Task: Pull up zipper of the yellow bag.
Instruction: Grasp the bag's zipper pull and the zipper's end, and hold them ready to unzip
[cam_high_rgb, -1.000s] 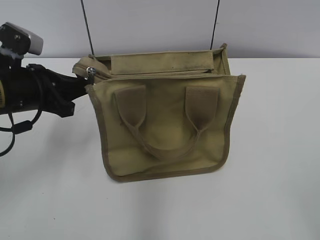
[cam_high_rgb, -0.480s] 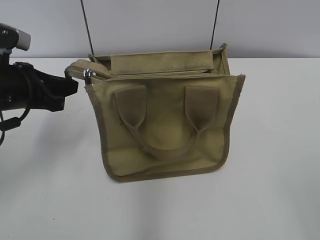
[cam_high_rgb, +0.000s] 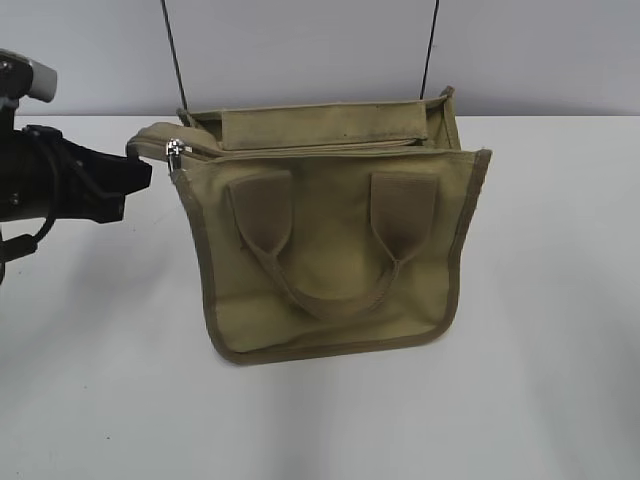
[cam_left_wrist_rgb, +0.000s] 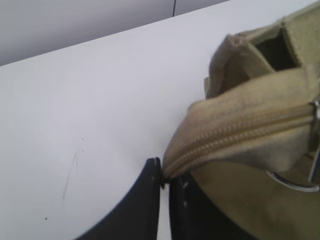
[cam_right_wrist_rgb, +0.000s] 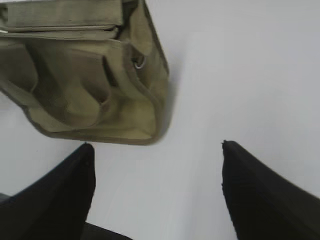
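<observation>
The yellow bag (cam_high_rgb: 330, 250) stands upright on the white table, handles hanging down its front. The zipper (cam_high_rgb: 300, 150) runs along its top, with the silver pull tab (cam_high_rgb: 176, 150) at the left end. My left gripper (cam_high_rgb: 138, 168) is at the bag's upper left corner. In the left wrist view its jaws (cam_left_wrist_rgb: 164, 176) are shut on the loose end of the zipper tape (cam_left_wrist_rgb: 235, 134), which is stretched out from the bag (cam_left_wrist_rgb: 250, 60). The metal pull (cam_left_wrist_rgb: 315, 112) shows at the right edge. My right gripper (cam_right_wrist_rgb: 156, 144) is open and empty over bare table, to the lower right of the bag (cam_right_wrist_rgb: 90, 75).
Two thin black rods (cam_high_rgb: 172, 50) (cam_high_rgb: 431, 45) rise behind the bag against the grey wall. The white table (cam_high_rgb: 540, 380) spreads on all sides of the bag. A metal ring (cam_right_wrist_rgb: 139, 62) hangs on the bag's side.
My left gripper has moved left, away from the bag, drawing the zipper tape's end out with it. The bag has stayed in place.
</observation>
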